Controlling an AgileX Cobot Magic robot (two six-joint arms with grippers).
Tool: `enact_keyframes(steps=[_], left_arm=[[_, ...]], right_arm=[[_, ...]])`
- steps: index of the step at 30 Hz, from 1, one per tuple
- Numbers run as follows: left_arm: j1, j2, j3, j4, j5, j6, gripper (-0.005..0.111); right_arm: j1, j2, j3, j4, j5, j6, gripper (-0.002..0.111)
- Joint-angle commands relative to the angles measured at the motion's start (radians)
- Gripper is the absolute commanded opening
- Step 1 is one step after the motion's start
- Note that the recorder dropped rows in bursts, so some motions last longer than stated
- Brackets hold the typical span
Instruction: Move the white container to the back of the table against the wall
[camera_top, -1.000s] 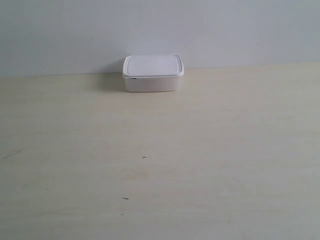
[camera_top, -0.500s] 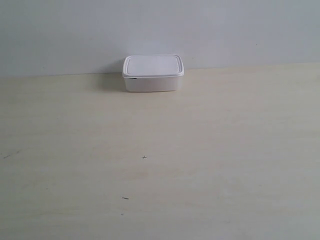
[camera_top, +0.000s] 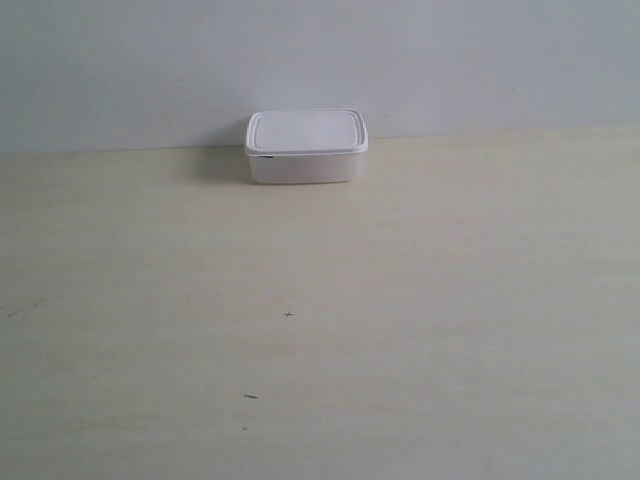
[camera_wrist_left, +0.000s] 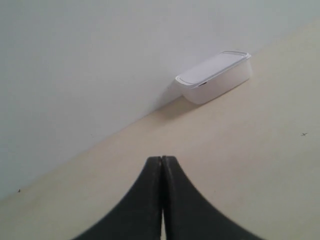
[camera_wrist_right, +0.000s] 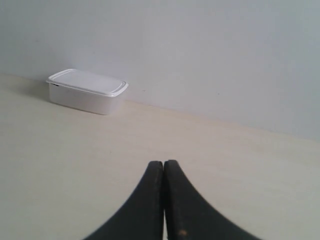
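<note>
The white container (camera_top: 305, 146) stands with its lid on at the far edge of the cream table (camera_top: 400, 300), right by the pale wall (camera_top: 450, 60). No arm shows in the exterior view. In the left wrist view the container (camera_wrist_left: 215, 76) lies well beyond my left gripper (camera_wrist_left: 161, 159), whose black fingers are pressed together with nothing between them. The right wrist view shows the container (camera_wrist_right: 86, 91) far off too, and my right gripper (camera_wrist_right: 163, 163) is shut and empty over bare tabletop.
A few tiny dark specks (camera_top: 250, 396) mark the table's near half. The wall runs along the whole far edge of the table.
</note>
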Motion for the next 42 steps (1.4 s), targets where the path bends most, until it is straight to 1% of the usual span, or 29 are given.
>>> enact_keyframes(steps=[1,3,5,8,12,27,34,42], left_arm=[[0.003,-0.005,0.000,-0.087,0.015,-0.002,0.000],[0.003,-0.005,0.000,-0.159,0.017,-0.002,0.000],[0.003,-0.005,0.000,-0.185,0.021,-0.002,0.000],[0.003,-0.005,0.000,-0.186,0.046,-0.002,0.000],[0.003,-0.005,0.000,-0.186,0.113,-0.002,0.000],[0.003,-0.005,0.000,-0.186,0.113,-0.002,0.000],[0.003,-0.005,0.000,-0.186,0.140,-0.002,0.000],[0.003,-0.005,0.000,-0.186,0.140,-0.002,0.000]], right_arm=[[-0.006,-0.005,0.005,-0.007,0.014,-0.002,0.000],[-0.006,-0.005,0.005,-0.007,0.014,-0.002,0.000],[-0.006,-0.005,0.005,-0.007,0.014,-0.002,0.000],[-0.006,-0.005,0.005,-0.003,0.014,-0.002,0.000],[-0.006,-0.005,0.005,-0.003,0.014,-0.002,0.000],[-0.006,-0.005,0.005,-0.003,0.014,-0.002,0.000],[-0.006,-0.005,0.005,-0.004,0.014,0.004,0.000],[-0.006,-0.005,0.005,-0.002,0.014,0.004,0.000]])
